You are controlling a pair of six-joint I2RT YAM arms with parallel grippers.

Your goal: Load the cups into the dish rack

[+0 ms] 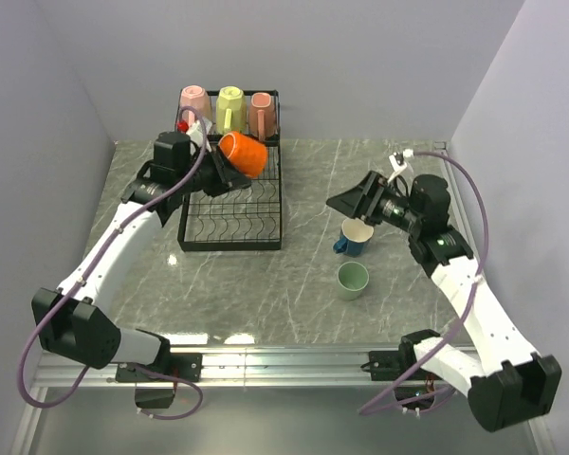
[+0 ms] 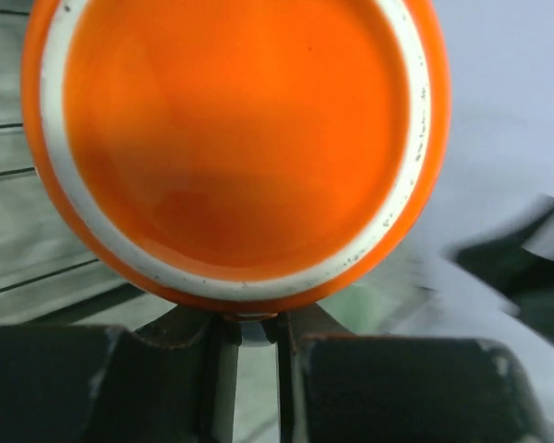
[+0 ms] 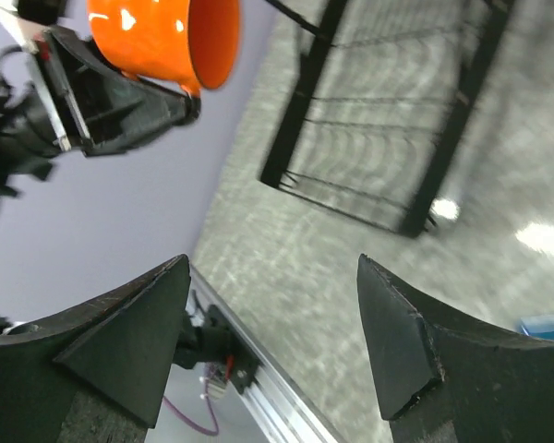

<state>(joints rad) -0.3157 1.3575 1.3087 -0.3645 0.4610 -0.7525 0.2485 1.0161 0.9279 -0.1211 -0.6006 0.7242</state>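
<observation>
Left gripper [image 1: 224, 171] is clamped on the orange cup [image 1: 244, 154], which hangs tipped sideways right over the rack [image 1: 229, 245]. Right gripper [image 1: 347, 202] is spread wide, blue cup [image 1: 357, 235] on the table well below its tips, green cup [image 1: 352, 280] near that.

Grey marbled tabletop [image 1: 313, 190] between pale lilac walls [image 1: 360, 57], an aluminium rail [image 1: 284, 358] along its near edge
</observation>
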